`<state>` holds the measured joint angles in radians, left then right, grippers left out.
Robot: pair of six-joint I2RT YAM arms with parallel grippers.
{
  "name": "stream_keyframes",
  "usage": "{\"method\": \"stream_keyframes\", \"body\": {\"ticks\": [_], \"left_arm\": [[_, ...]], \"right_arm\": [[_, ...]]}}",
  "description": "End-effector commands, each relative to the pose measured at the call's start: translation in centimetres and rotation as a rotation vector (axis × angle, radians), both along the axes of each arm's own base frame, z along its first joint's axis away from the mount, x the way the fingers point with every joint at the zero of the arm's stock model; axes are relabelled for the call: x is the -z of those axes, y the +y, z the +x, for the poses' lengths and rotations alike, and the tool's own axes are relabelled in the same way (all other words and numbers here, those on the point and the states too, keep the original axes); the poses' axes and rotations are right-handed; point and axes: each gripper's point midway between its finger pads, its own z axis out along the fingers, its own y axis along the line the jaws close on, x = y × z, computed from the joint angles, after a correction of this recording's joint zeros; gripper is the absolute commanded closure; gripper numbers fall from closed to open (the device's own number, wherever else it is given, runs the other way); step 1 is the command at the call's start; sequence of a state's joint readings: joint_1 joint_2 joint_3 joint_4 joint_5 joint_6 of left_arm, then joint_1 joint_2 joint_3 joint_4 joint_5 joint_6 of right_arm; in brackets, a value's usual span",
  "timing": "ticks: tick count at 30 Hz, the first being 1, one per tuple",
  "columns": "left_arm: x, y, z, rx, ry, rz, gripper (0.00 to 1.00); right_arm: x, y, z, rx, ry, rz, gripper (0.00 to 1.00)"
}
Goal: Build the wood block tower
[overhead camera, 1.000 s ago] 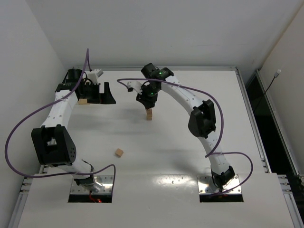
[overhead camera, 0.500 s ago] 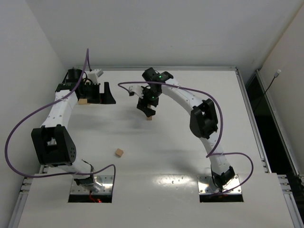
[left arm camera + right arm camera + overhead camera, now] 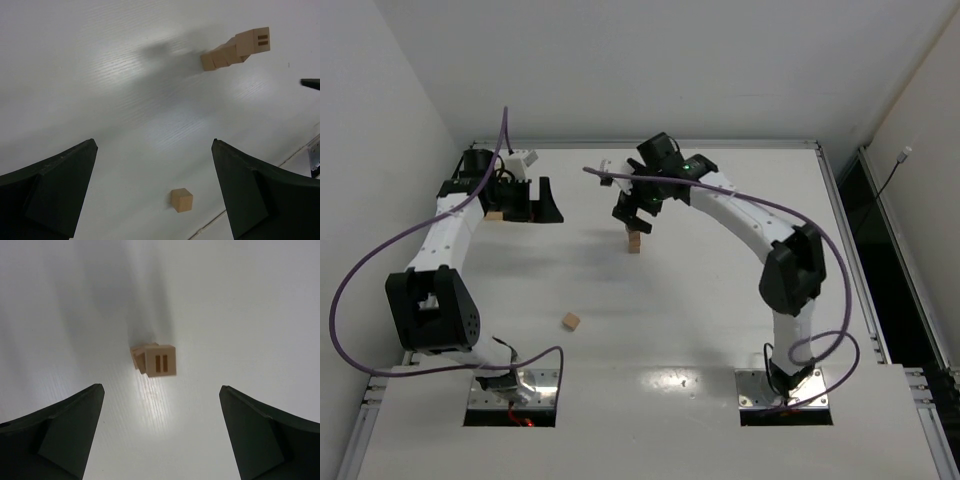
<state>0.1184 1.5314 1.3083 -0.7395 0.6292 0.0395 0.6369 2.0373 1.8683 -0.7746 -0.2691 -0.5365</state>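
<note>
Tan wooden cubes make up the wood block tower (image 3: 634,241), a thin column standing on the white bench (image 3: 700,320) toward the far side, about midway between left and right. The right pincer (image 3: 632,212) hangs directly over it, clear of the top cube, with its dark fingers (image 3: 60,432) spread wide and nothing held. In the right wrist view the tower (image 3: 157,360) shows end-on between those fingers, slightly left of centre. Its top face carries two short dark slots, and the lower cubes peek out a little to the left.

The left pincer (image 3: 525,200) sits at the far left of the bench, well apart from the tower, pointing right. Its fingers (image 3: 50,192) are also wide apart and empty. From the left wrist view the tower (image 3: 235,50) appears off toward the upper right, leaning in perspective, its cubes not quite square to one another.

A loose cube (image 3: 571,321) lies alone on the bench, nearer the left arm's base, well apart from the tower and both pincers. The left wrist view frames it (image 3: 181,200) low between the fingers. Part of a tan box shows just beside the left arm's wrist.
</note>
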Motion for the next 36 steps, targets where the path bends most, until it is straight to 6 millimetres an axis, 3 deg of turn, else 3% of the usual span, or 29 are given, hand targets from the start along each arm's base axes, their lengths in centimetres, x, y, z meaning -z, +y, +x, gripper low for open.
{"method": "stream_keyframes", "body": {"ticks": [1, 2, 3, 4, 5, 6, 8, 11, 12, 15, 16, 19, 22, 26, 31, 36], "left_arm": [[-1.7, 0.1, -0.4, -0.011, -0.072, 0.016, 0.02], [-1.3, 0.0, -0.9, -0.005, -0.066, 0.02, 0.02], [-1.4, -0.6, -1.7, 0.025, -0.079, 0.05, 0.02], [-1.0, -0.7, -2.3, 0.041, -0.075, 0.088, 0.02], [0.1, -1.2, -3.4, 0.065, -0.053, 0.11, 0.03], [0.0, -2.6, -4.6, 0.129, -0.073, 0.136, 0.04], [2.1, -4.5, -7.5, 0.229, -0.017, 0.193, 0.07], [4.3, -5.4, -10.8, 0.313, 0.023, 0.294, 0.1], [4.0, -6.9, -11.2, 0.369, -0.014, 0.319, 0.11], [4.6, -7.4, -11.9, 0.416, -0.021, 0.418, 0.19], [4.9, -8.0, -12.2, 0.444, -0.02, 0.431, 0.19], [6.0, -9.3, -13.0, 0.504, 0.005, 0.501, 0.19], [8.1, -9.7, -14.0, 0.57, 0.062, 0.606, 0.19], [9.7, -9.1, -15.2, 0.626, 0.149, 0.67, 0.26], [10.6, -7.9, -16.1, 0.681, 0.218, 0.726, 0.36], [11.9, -5.7, -18.3, 0.729, 0.317, 0.787, 0.36]], "right_arm": [[-9.9, -0.3, 1.9, 0.114, -0.232, 0.225, 0.02], [-10.0, -0.7, 1.4, 0.135, -0.235, 0.238, 0.02], [-13.1, -1.8, 1.8, 0.205, -0.293, 0.294, 0.01], [-13.9, -2.6, 2.0, 0.244, -0.304, 0.305, 0.01], [-13.5, -3.8, 2.3, 0.299, -0.298, 0.294, 0.01], [-14.6, -5.6, 2.8, 0.412, -0.323, 0.308, 0.01], [-13.1, -8.9, 3.3, 0.542, -0.329, 0.263, 0.01], [-10.9, -12.9, 2.4, 0.671, -0.326, 0.201, 0.01], [-10.5, -14.4, 2.5, 0.711, -0.328, 0.195, 0.01], [-8.3, -18.6, 1.9, 0.81, -0.308, 0.143, 0.01], [-7.0, -19.8, 1.5, 0.84, -0.284, 0.126, 0.01], [-5.6, -22.7, 1.2, 0.905, -0.247, 0.108, 0.01], [-5.4, -24.8, 0.8, 0.945, -0.236, 0.106, 0.01], [-5.1, -26.5, 0.6, 0.977, -0.219, 0.108, 0.01], [-4.3, -27.1, 0.2, 0.976, -0.177, 0.083, 0.01], [-4.1, -26.8, 0.9, 0.965, -0.155, 0.092, 0.01]]}}
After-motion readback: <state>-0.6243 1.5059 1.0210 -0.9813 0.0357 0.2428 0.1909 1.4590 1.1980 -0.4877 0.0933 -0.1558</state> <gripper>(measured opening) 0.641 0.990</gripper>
